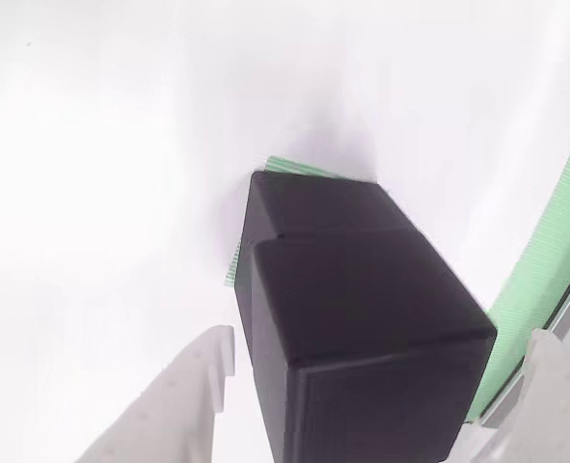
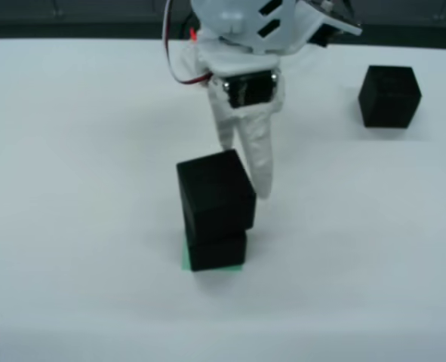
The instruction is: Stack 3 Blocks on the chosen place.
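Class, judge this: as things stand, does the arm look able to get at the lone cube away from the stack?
Probably yes. The lone cube stands by itself on bare table, nothing beside or on it, and the open end effector holds nothing.

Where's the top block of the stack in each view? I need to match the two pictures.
View that rides on the gripper: the top block sits lower centre-right, between the white fingers.
View from the front: it sits at centre, beside the gripper.
Shared landmark: the green striped patch showing under the bottom block.
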